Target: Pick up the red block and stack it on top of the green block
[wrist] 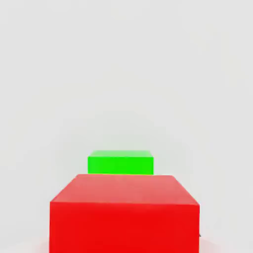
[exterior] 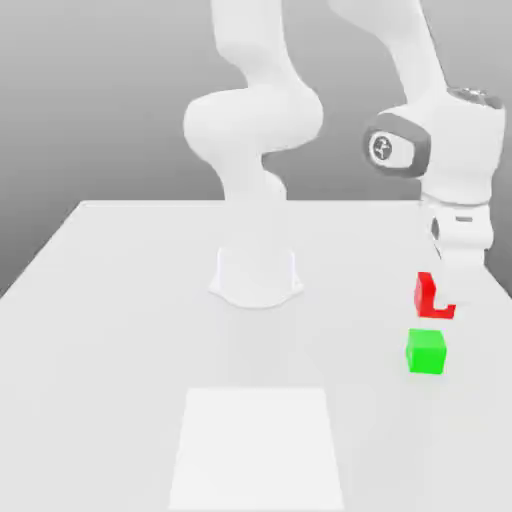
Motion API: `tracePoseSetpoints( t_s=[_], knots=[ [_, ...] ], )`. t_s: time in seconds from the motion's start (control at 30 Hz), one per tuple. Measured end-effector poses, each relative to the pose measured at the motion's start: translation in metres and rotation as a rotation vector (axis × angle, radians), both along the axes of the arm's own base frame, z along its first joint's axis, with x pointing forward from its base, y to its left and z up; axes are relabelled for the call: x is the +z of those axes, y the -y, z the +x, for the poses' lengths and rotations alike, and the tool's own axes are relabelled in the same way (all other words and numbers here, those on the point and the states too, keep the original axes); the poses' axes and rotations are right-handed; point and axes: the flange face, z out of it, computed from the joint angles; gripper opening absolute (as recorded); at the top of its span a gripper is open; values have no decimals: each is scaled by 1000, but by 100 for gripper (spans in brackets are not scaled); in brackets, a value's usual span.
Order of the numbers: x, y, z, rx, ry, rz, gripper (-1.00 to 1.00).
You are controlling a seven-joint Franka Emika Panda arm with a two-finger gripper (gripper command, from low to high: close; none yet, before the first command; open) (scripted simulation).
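The red block [exterior: 430, 296] hangs in the air at the exterior view's right, with my gripper [exterior: 442, 292] shut on it; a white finger covers part of the block. The green block [exterior: 426, 351] rests on the table just below the red one, with a small gap between them. The hand view has the red block [wrist: 124, 212] large and close, with the green block [wrist: 120, 163] beyond it on the table.
The arm's white base [exterior: 256, 275] stands mid-table. A paler square patch [exterior: 258, 448] lies on the white table [exterior: 110, 320] toward the front. Both blocks are near the table's edge at the exterior view's right.
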Motion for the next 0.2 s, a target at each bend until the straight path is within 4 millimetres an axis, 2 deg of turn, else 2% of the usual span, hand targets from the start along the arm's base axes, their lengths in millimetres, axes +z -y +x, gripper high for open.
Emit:
tracePoseSetpoints(
  t_s=[0.07, 0.1, 0.2],
  knots=[
    [-18, 1, 0, -2, 0, 0, -100],
    [-26, 2, 0, -1, -1, 1, 100],
    [-26, 2, 0, -1, -1, 1, 100]
  ],
)
